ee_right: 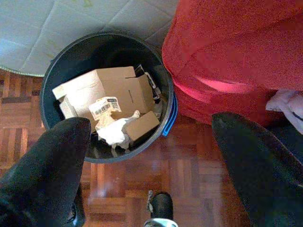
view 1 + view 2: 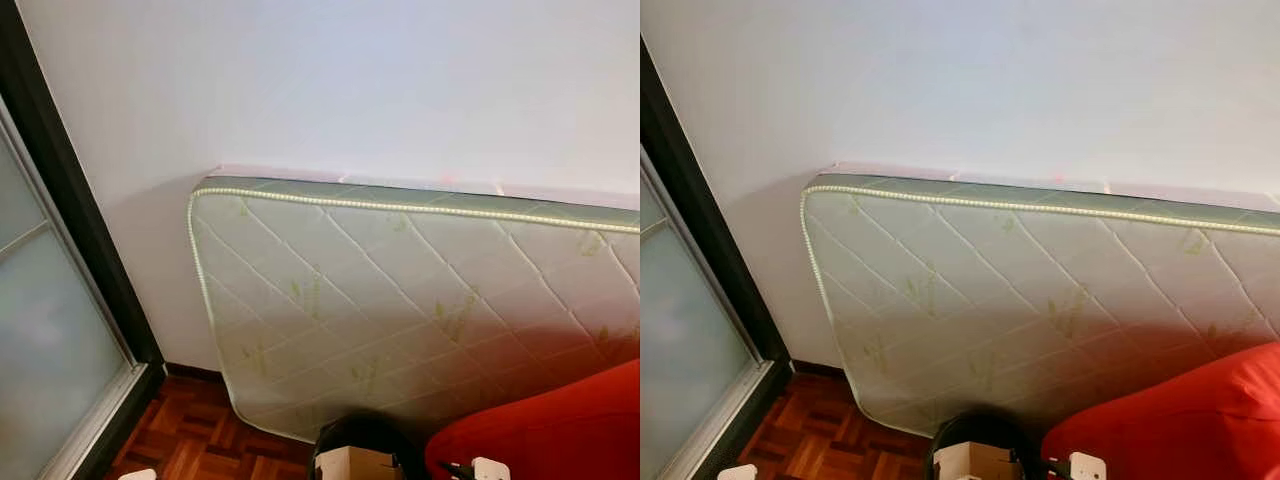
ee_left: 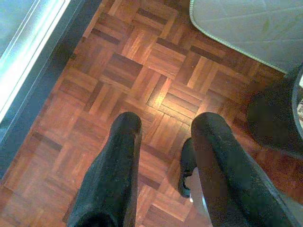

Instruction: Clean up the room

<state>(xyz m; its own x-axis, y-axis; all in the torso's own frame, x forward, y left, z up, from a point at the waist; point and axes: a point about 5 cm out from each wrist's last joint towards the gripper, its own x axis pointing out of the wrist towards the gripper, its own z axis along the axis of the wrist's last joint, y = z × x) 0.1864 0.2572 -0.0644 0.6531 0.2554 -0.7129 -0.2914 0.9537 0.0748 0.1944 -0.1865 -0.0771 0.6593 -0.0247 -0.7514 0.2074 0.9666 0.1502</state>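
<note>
Inside dark bin (image 1: pixel 57 71): cardboard (image 1: pixel 116 87), perhaps tissue (image 1: pixel 113 134).

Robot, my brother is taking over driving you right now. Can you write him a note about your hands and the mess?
Left hand: open, holding nothing, above bare wood floor.
Right hand: open, holding nothing, over the bin.
Bin sits on the floor between the mattress leaning on the wall and the red cushion; it touches or nearly touches the cushion.
Done: cardboard boxes and crumpled paper are in the bin.
Left: I can't tell what else needs tidying; look around the room.
</note>
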